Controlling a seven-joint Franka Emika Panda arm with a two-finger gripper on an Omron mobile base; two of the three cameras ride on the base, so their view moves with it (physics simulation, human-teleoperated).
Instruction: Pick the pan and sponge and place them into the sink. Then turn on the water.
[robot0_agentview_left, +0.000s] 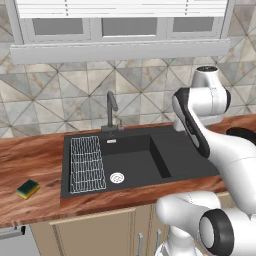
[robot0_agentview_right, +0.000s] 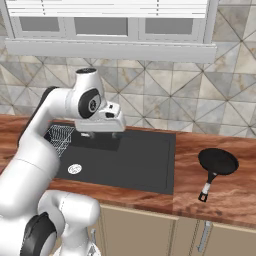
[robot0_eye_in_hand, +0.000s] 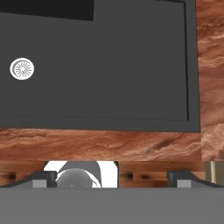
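**Gripper empty above the sink, both items still on the counter**

Gripper (robot0_agentview_right: 102, 134) hangs over the sink (robot0_agentview_right: 145, 165), its 2 fingers spread wide, holding and touching nothing. Relative to the sink, the pan (robot0_agentview_right: 218, 161) lies on the counter to its right, handle toward the front edge; the sponge (robot0_agentview_left: 28, 188) sits on the counter to its left. A likely risk: grasping the thin handle (long and narrow) off-centre could let the pan swing or slip.

Wooden countertop (robot0_agentview_left: 35, 155) runs beneath a backsplash (robot0_agentview_left: 60, 100) of grey triangular tiles. Window (robot0_agentview_right: 107, 25) with white blinds above. Beige cabinet doors (robot0_agentview_right: 135, 232) below.
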